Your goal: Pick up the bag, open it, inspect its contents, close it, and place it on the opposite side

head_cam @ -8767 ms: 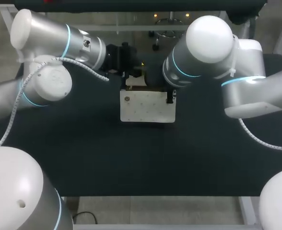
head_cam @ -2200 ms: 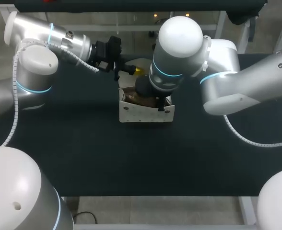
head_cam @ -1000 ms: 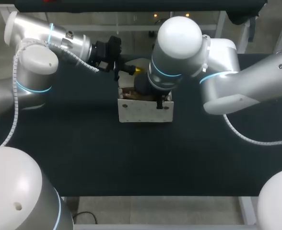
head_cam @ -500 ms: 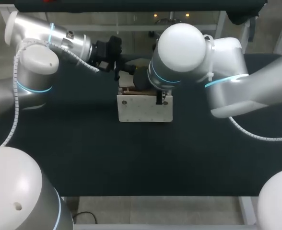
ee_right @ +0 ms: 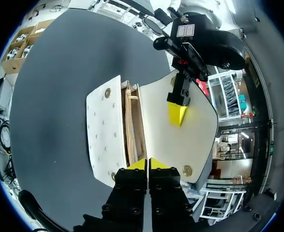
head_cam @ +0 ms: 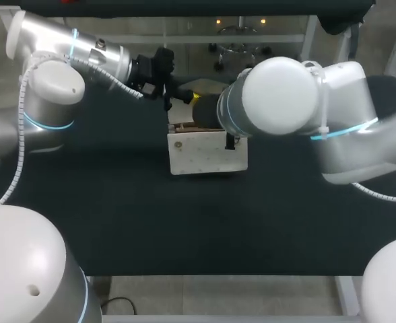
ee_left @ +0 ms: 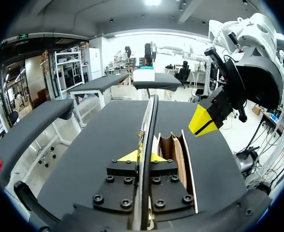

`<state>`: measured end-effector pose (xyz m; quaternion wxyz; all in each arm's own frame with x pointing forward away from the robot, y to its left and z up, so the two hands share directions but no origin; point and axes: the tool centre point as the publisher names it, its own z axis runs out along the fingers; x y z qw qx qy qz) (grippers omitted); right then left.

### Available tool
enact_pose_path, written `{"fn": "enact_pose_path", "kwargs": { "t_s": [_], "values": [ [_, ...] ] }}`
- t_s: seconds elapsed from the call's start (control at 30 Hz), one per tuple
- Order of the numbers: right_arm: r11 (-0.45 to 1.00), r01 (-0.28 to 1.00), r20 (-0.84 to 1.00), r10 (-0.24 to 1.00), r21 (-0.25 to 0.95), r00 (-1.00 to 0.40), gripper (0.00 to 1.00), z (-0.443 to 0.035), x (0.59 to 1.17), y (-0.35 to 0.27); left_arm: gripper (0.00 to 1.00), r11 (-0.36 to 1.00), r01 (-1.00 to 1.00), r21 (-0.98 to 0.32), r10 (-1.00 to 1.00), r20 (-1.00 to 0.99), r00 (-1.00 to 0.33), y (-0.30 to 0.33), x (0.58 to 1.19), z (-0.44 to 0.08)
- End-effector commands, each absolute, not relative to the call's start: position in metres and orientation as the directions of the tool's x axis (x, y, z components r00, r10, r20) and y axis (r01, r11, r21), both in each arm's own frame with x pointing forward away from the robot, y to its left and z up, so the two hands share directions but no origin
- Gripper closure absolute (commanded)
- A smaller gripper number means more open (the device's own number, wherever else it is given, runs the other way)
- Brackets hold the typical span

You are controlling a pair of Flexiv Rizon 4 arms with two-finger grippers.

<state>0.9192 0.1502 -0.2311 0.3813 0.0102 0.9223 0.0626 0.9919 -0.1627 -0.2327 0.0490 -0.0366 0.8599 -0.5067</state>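
Looking down from overhead, the right arm's bulky white wrist joint [head_cam: 279, 94] hides the right gripper [ee_right: 148, 164] and the far right corner of the white studded flap bag [head_cam: 205, 153], and the forearm [head_cam: 366, 145] beyond it is smeared with blur. Whatever lies in the bag's brown-lined pocket [ee_right: 132, 129] can't be made out from overhead; there it shows only as a narrow, shadowed slot. In the left wrist view the raised flap [ee_left: 150, 121] stands edge-on and covers the middle of the left gripper [ee_left: 144, 156], leaving slivers of yellow on either side.
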Motion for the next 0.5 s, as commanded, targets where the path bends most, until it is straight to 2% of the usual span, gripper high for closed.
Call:
{"fn": "enact_pose_path", "kwargs": {
  "t_s": [0.03, 0.37, 0.5],
  "values": [
    [0.991, -0.035, -0.731, 0.070, 0.127, -0.679, 0.97, -0.229, 0.895, 0.139, 1.00, 0.498, -0.030, -0.867, -0.105, -0.026, -0.994, -0.160, 1.003, -0.249],
    [0.992, -0.020, -0.738, 0.081, 0.128, -0.670, 1.00, -0.235, 0.872, 0.137, 1.00, 0.526, 0.011, -0.850, -0.089, -0.068, -0.994, -0.146, 1.027, -0.278],
    [0.993, -0.003, -0.744, 0.086, 0.117, -0.663, 1.00, -0.240, 0.869, 0.140, 1.00, 0.558, 0.090, -0.825, -0.074, -0.158, -0.985, -0.147, 1.030, -0.288]
  ]
}}
